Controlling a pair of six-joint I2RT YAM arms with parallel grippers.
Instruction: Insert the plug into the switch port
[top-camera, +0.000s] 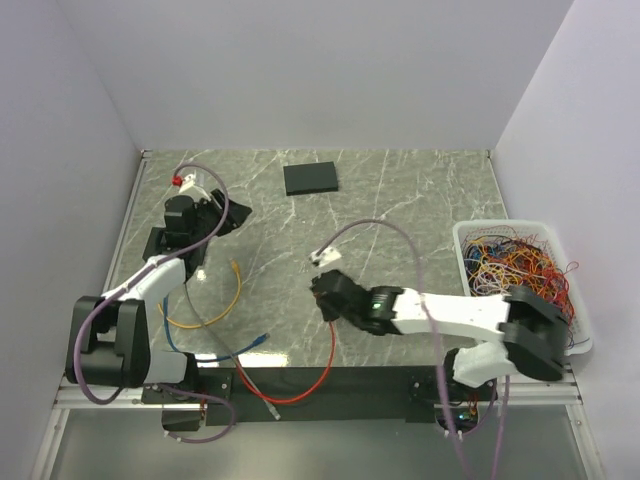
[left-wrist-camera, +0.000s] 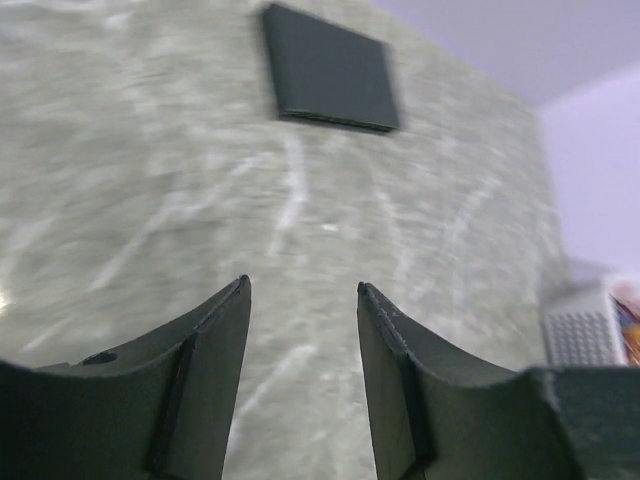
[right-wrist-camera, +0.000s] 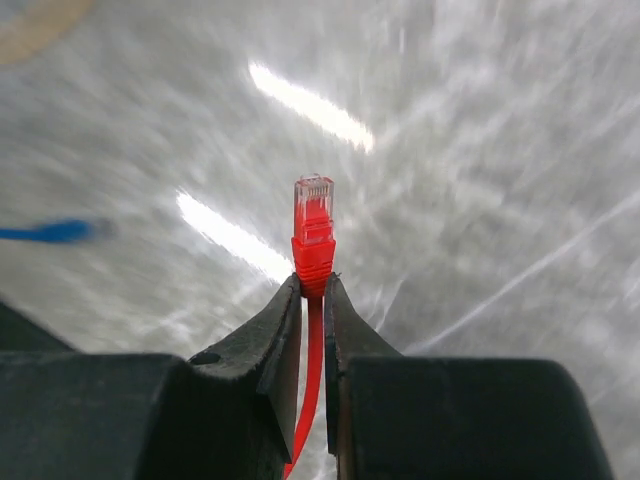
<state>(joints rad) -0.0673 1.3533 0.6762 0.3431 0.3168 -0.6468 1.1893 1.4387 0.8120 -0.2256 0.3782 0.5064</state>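
**Top view, left to right.** The left gripper (top-camera: 205, 215) sits in the upper left of the frame and carries nothing. The left wrist view shows its fingers (left-wrist-camera: 215, 350) set apart above the bare table (top-camera: 420, 200). A yellow cable (top-camera: 225, 300) and a blue cable (top-camera: 245, 345) lie loose at lower left.

The switch (top-camera: 311, 178), a flat black box, rests at upper centre. Its ports are not visible in any view.

The right gripper (top-camera: 325, 290), at centre frame, is clamped on the red cable (top-camera: 325, 365) just behind the plug (right-wrist-camera: 313, 210). In the right wrist view the plug stands clear above the fingertips, its transparent tip pointing away from them. A basket (top-camera: 457, 240) of tangled wires occupies the right edge.

**Progress.** The plug is grasped, so the pick-up appears to be done. The plug is well apart from the switch, below it in the frame. What appears to be left is carrying the plug over, lining it up with a port and pushing it home.

**Markings.** No brand, label or writing can be read on the switch, the plug or the arms.
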